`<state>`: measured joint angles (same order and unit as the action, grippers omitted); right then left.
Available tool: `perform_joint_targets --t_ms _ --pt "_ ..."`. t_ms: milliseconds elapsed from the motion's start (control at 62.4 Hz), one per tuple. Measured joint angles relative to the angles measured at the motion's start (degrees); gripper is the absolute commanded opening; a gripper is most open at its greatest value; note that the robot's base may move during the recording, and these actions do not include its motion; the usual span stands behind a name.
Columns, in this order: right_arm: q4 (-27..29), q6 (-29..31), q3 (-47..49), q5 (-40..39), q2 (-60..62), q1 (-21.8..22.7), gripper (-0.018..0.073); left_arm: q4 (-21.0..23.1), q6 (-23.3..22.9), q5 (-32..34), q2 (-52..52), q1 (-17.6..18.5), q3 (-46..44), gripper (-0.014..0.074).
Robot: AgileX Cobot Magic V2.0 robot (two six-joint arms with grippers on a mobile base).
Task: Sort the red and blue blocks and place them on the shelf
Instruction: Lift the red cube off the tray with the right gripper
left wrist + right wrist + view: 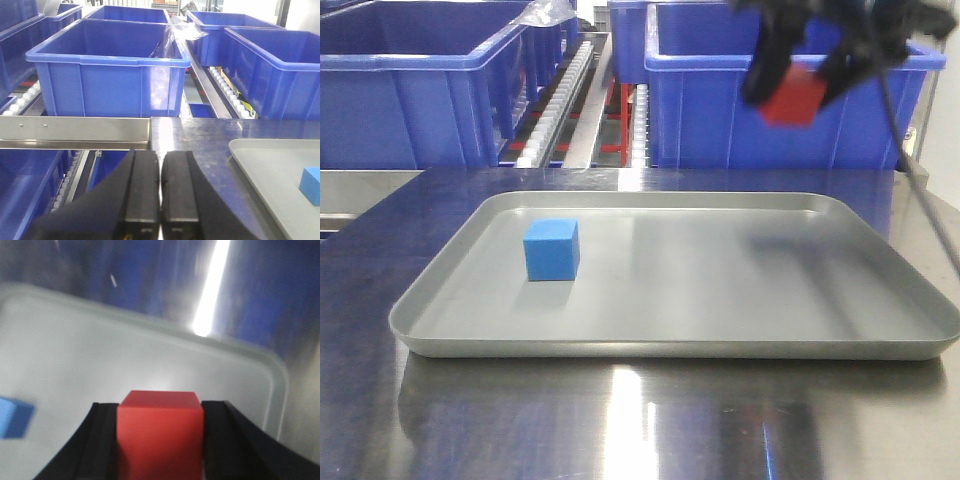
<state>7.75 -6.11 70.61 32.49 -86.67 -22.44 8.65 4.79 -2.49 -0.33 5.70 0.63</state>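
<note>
Risk 1: loss of the red block [794, 97] in transit.
- Clenched between the two black fingers of the right gripper [798, 85], high above the far right corner of the tray [720, 348] and in front of a blue bin [720, 110].
- Gripped on two opposite side faces only, with nothing beneath.
- Judged liable to slip out under a fast swing or a knock against the bin wall, and then to drop onto the tray or into the bin.
- Note the motion blur in the front and right wrist views.

Risk 2: bad placement on the shelf [75, 131].
- Found beyond the far edge of the tray, with white roller tracks between the bins.
- Judged narrow of free space; expect a cube set on rollers to tip or travel.

Risk 3: shoving the blue block [551, 250].
- Resting flat on the left half of the tray, well apart from the red block.
- Left gripper [160, 200]: closed on nothing, fingers pressed together, off the far left corner of the tray above the counter [620, 420].
- Open before any approach; otherwise expect a push, not a grasp.

Appearance of the blocks:
- Red: bright, matte, plain-faced, filling the gap between the fingers, top face level in the wrist view.
- Blue: sky blue, matte, seemingly of like size.
</note>
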Motion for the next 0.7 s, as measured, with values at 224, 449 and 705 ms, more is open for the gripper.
perform_joint_targets --t_ms 224,449,705 --pt "0.0 0.0 -0.5 -2.4 9.1 1.8 0.0057 0.0 0.0 0.0 0.0 0.0 0.0 0.0125" --pt "0.0 0.0 -6.2 -5.1 20.0 6.4 0.0057 0.0 0.0 0.0 0.0 0.0 0.0 0.0125" --pt "0.0 0.0 -19.7 -7.5 35.7 15.5 0.0057 0.0 0.0 0.0 0.0 0.0 0.0 0.0125"
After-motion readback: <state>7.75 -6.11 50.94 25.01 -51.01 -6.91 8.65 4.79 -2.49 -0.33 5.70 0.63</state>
